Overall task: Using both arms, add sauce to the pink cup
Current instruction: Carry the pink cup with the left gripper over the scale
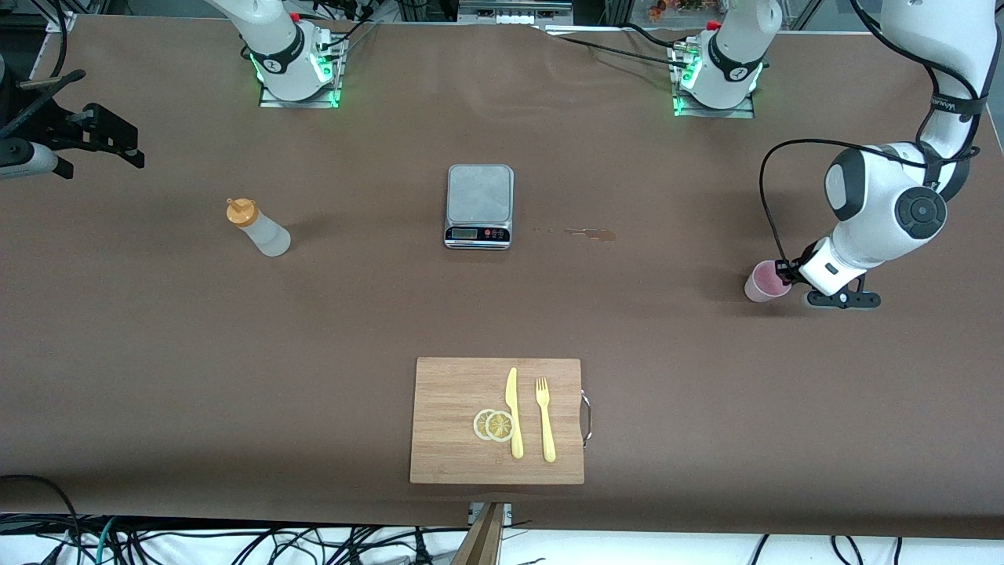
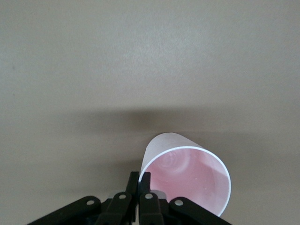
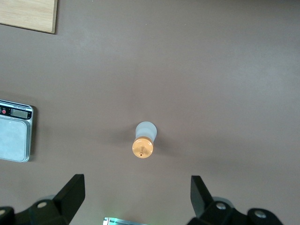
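Front cam high; wrist cams look down, scale [image 1: 479, 205] shared.

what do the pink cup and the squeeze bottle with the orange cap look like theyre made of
Pale pink tapered cup: probably thin plastic, smooth and slightly translucent, since light glows through its wall and the rim is a fine white edge. Small whitish squeeze bottle: likely soft frosted plastic, with a cloudy see-through body; its orange-yellow nozzle cap looks like opaque matte plastic.

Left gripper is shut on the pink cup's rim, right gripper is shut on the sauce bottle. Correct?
Not quite. The left gripper is shut on the pink cup's rim, but the right gripper is open and holds nothing. In the right wrist view its fingers stand wide apart, up in the air over the sauce bottle, which stands free on the table.
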